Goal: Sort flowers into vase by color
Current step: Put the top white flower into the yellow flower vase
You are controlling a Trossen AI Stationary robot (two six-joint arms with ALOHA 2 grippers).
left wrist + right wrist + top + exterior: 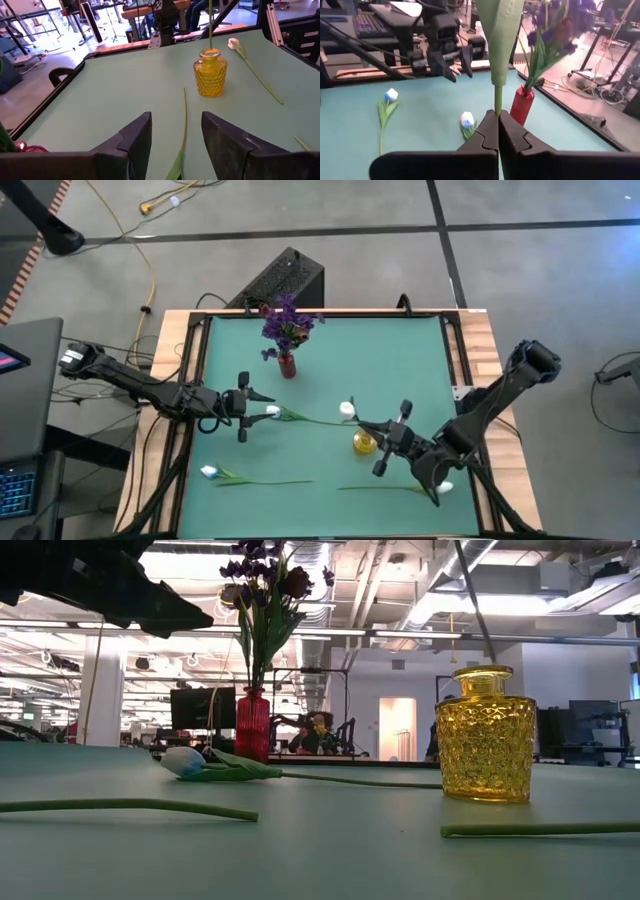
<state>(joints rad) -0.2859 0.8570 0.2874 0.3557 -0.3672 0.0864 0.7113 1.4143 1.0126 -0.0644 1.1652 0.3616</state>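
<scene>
Right wrist view shows us the right gripper [498, 129] with jaws pinching a white flower's green stem [498, 100] above the yellow vase [364, 442], while our left gripper [176, 135] hovers over the table [400, 370], jaws spread.

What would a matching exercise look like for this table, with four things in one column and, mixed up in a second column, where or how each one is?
Things:
1. purple flowers
2. yellow vase
3. left gripper
4. right gripper

States:
A. shut on a green stem
B. standing in the red vase
C. open, over a white flower lying flat
D. tinted glass, upright on the table

Pairs: 1-B, 2-D, 3-C, 4-A
</scene>
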